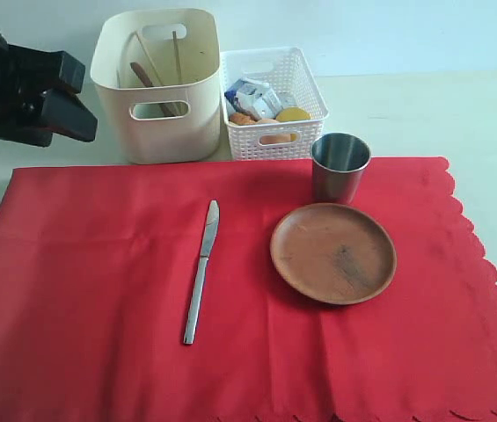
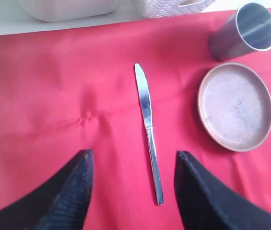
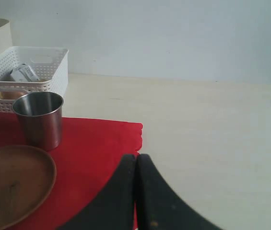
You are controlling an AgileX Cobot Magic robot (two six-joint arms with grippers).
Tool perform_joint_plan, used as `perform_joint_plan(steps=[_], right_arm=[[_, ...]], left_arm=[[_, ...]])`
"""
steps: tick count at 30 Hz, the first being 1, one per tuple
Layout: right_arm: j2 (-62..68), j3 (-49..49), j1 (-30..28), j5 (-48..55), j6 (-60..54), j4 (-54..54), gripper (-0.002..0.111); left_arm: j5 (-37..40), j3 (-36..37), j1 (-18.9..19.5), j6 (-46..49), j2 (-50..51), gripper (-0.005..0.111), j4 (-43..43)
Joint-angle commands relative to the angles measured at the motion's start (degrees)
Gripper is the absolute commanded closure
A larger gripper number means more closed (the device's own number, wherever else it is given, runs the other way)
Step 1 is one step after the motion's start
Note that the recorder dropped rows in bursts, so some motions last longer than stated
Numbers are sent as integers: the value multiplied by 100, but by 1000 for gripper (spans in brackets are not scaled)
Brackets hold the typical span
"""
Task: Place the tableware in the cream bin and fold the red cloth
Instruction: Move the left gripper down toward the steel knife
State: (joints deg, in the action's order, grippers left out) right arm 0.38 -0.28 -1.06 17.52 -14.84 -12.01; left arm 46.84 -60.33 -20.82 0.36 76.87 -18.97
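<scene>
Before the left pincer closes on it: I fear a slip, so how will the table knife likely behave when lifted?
The knife looks like rigid polished steel, so it is probably stiff but slippery. It lies flat on the red cloth, so a grasp may pinch fabric too. Long and thin, it may pivot if gripped off-centre.

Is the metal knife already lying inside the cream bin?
No, the metal knife lies flat on the red cloth, outside the cream bin and left of the brown plate.

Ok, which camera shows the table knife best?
Left wrist view: the whole knife lies large and unobstructed on the red cloth. Exterior view shows it whole but smaller. Right wrist view misses it.
</scene>
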Motion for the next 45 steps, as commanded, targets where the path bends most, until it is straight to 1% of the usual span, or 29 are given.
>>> perform_joint_plan(steps=[1,10,18,21,33,45], right_arm=[[-38,28,-27,-16,-14,2,108],[-38,28,-27,-16,-14,2,108],[-38,28,-27,-16,-14,2,108],[-38,28,-27,-16,-14,2,108],[-38,28,-27,-16,-14,2,108],[-38,28,-27,-16,-14,2,108]], left_arm=[[-68,11,-31,2,-23,56,11],[-36,11,-56,2,-23,56,-261],[-361,187,-434,2,-4,56,-261],[-413,191,-514,2,75,56,-250],[-437,191,-514,-36,561,56,-294],[-726,191,-579,-36,1068,56,-270]])
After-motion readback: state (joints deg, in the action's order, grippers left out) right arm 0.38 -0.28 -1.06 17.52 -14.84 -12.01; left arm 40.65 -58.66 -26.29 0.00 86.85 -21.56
